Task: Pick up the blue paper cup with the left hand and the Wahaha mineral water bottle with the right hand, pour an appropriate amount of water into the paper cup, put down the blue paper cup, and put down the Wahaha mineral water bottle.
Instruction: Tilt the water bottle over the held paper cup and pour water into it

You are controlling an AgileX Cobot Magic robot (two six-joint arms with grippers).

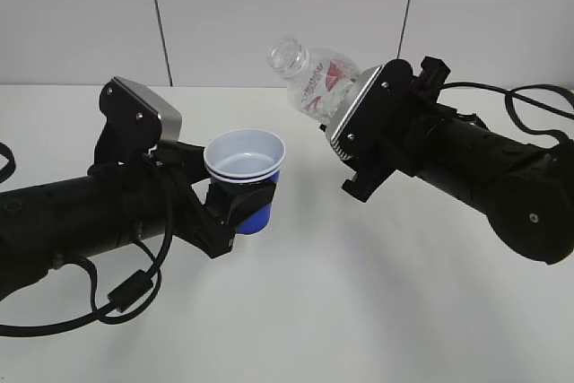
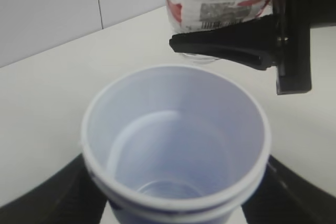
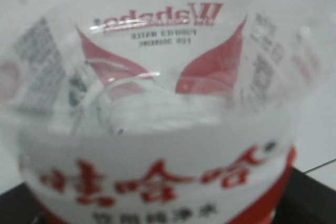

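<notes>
Left claw (image 1: 240, 206) grips the cup (image 1: 244, 166) at centre frame; right claw (image 1: 345, 132) clamps the bottle (image 1: 309, 73), tilted, mouth upper centre, above the surface (image 1: 359, 293).

My left hand (image 1: 235, 206) reaches in low from the left, forearm nearly level, jaws clamped around the blue paper cup (image 1: 245, 170), keeping it upright. My right hand (image 1: 345, 125) comes from the right, wrist raised and rolled, gripping the Wahaha mineral water bottle (image 1: 309, 73), which is tilted neck-left. The two grippers sit apart.
</notes>
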